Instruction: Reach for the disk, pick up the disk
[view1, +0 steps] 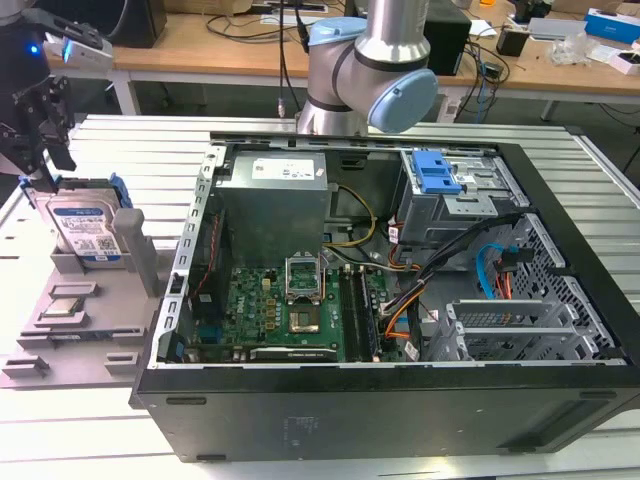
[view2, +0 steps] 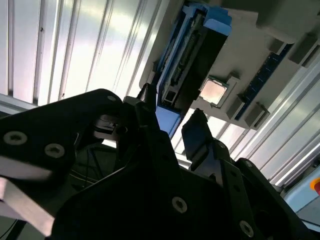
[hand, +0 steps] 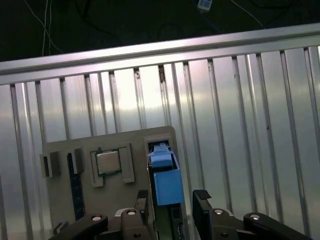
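Disk is standing on edge in a slot of a grey plastic holder on the ribbed metal tabletop, at the exterior view's left, beside an open computer case. I am hovering just above the disk with my jaws spread wide and gripping nothing. In the first wrist view the disk's blue bracket is sitting between my two black fingertips, with a gap showing on either side.

To my mind, a good grasp here is calling for me to be centred over the thin upper edge and dropping straight down. My jaws should be closing evenly on the two flat faces, since a crooked pull could be jamming the disk in its slot.

The disk is looking hard and smooth: silver metal, a blue-and-white label, and glossy blue plastic around its edges. A small square silver chip is lying flat in a recess of the holder, near the disk.
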